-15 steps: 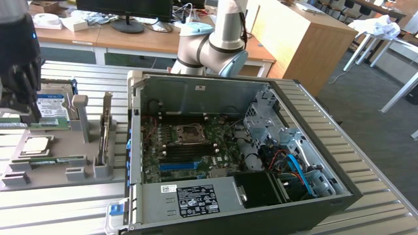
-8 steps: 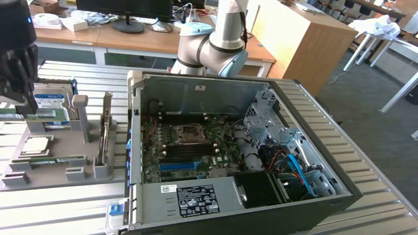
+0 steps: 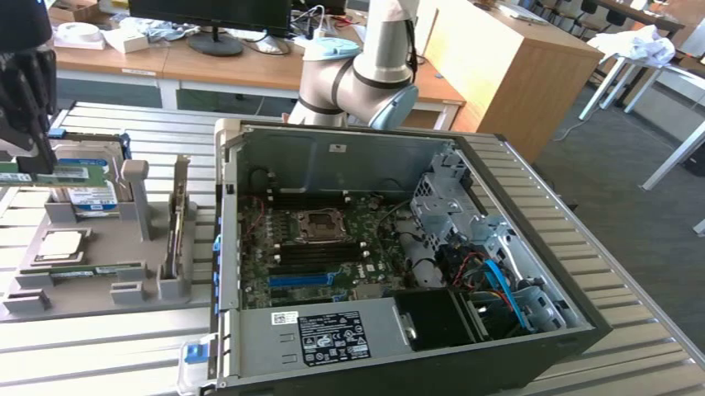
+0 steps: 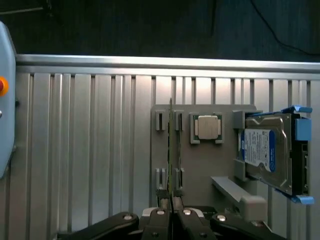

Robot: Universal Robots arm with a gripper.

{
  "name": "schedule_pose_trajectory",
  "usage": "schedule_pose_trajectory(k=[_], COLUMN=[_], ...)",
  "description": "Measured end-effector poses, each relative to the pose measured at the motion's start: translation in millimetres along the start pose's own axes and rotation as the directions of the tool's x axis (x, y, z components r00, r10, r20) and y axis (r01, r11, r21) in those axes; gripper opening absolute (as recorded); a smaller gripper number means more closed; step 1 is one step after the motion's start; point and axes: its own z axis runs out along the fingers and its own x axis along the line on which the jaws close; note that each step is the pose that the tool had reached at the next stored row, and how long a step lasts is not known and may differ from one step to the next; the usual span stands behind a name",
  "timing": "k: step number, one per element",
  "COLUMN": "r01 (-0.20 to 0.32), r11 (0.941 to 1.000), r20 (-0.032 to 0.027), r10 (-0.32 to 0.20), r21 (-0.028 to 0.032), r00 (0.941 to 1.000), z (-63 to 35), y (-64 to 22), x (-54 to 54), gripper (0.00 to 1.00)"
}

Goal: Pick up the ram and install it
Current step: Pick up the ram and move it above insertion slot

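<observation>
My end effector (image 4: 170, 212) is clamped shut on the ram (image 4: 170, 150), a long, thin green circuit-board stick seen edge-on in the wrist view. It runs straight out from my fingertips, above the grey plastic holder (image 4: 200, 170) on the slatted metal tabletop (image 4: 90, 150).

To my mind this carry needs a square, firm pinch and a level stick (any twist would matter at the slot).

The exterior view adds the open black computer case (image 3: 330, 148) and its green motherboard (image 3: 319, 247), well apart from my end effector (image 3: 33, 161). The wrist view does not show how centred the grip is.
</observation>
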Motion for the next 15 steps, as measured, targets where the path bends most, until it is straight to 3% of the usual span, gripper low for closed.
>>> schedule_pose_trajectory(k=[6,15], r01=[0.0,0.0], r11=[1.0,1.0], r20=[-0.0004,-0.0001], r10=[0.0,0.0], r21=[-0.0006,-0.0075], r00=[1.0,1.0], z=[-0.4,-0.8], y=[-1.0,-22.1], x=[0.0,0.1], gripper=[0.12,0.12])
